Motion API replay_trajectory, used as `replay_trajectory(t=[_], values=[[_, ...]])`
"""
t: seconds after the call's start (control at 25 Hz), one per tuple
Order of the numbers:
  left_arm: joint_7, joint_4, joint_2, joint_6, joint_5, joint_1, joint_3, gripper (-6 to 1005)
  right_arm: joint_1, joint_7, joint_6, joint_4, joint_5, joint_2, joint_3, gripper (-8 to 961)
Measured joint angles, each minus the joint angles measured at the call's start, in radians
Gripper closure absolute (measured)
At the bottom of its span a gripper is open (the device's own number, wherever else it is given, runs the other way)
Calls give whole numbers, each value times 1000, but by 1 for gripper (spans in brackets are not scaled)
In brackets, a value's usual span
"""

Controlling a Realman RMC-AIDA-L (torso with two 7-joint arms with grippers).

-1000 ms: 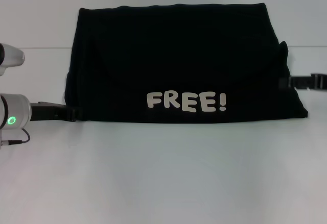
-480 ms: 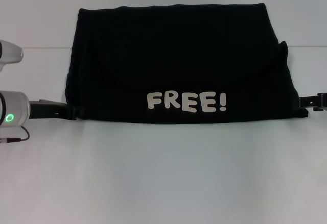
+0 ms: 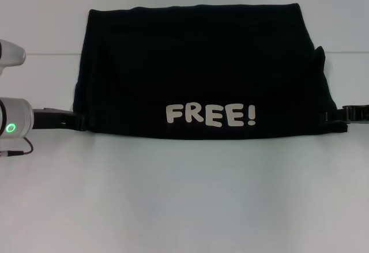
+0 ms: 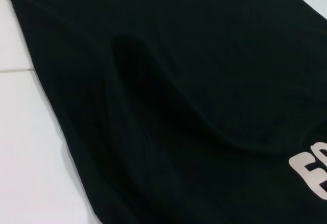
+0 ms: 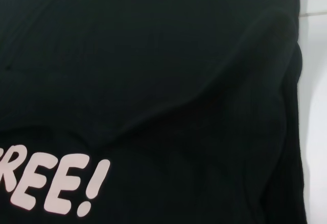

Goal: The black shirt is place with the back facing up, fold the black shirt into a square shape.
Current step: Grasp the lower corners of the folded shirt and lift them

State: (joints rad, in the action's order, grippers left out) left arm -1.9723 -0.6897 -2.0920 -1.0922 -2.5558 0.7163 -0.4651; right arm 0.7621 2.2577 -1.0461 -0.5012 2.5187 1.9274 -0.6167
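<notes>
- The black shirt (image 3: 202, 74) lay flat on the white table (image 3: 184, 195), out in the middle and toward the far side.
- It was folded into a wide shape, longer from side to side than from front to back.
- The cream-white "FREE!" print (image 3: 210, 115) faced up, close to the shirt's near edge.
- The left gripper (image 3: 78, 121) was low on the table at the shirt's near left corner, right at the edge of the cloth.
- Its tips were dark against the dark cloth, so I could not tell if the left gripper was pinching the shirt or had let go.
- A green ring light (image 3: 11, 128) glowed on the silver left arm (image 3: 14, 123) behind it.
- The right gripper (image 3: 337, 116) was low at the shirt's near right corner, touching the cloth or just beside it.
- I could not tell if the right gripper was clenched or loose either.
- From the left wrist, the shirt (image 4: 179, 101) filled almost the whole view, with a soft long bump in the cloth and a bit of the print (image 4: 309, 175) at one edge.
- From the right wrist, the shirt (image 5: 153, 71) showed soft wrinkles, and the end of the print (image 5: 51, 183) could be read.
- I saw no boxes, bins or other holders anywhere.
</notes>
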Motion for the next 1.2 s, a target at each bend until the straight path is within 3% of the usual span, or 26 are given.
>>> replay_trajectory(t=[0.4, 0.52, 0.72, 0.92, 1.2], values=[[0, 5, 1, 13, 0, 3, 1, 1000, -21, -12, -5, -2, -6, -6, 11, 376], [-1, 7, 1, 20, 0, 3, 2, 1000, -25, -16, -4, -2, -6, -5, 11, 590], [-12, 2, 1, 14, 0, 0, 4, 1001, -41, -59, -15, -4, -23, -3, 33, 828], [-26, -41, 2, -65, -1, -19, 36, 1001, -81, -143, -85, -15, -99, -12, 49, 932], [-26, -96, 2, -220, -6, -72, 67, 1001, -177, -219, -257, -109, -179, -1, 52, 931]])
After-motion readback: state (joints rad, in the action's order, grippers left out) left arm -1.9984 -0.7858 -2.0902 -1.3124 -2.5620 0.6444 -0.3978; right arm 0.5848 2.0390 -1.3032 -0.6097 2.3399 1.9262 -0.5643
